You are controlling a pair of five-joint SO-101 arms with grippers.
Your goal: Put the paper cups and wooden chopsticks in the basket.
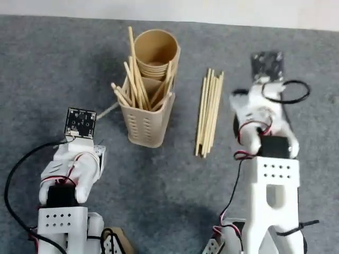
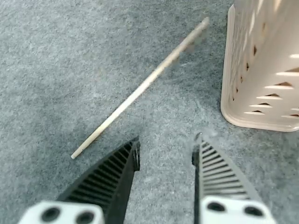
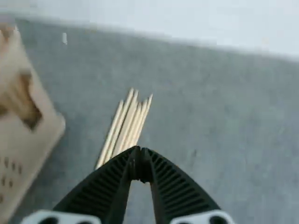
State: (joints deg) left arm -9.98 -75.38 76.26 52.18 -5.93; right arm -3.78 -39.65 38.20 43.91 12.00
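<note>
A beige slotted basket stands at the table's middle, holding stacked paper cups and several chopsticks. To its right a bundle of wooden chopsticks lies on the grey cloth. A single chopstick lies to the left of the basket. My left gripper is open just short of that chopstick's near end, with nothing between its fingers. My right gripper is shut and empty, above the cloth near one end of the bundle.
The left arm is at the lower left and the right arm at the right, close beside the bundle. Grey cloth covers the table, and a pale strip runs along its far edge.
</note>
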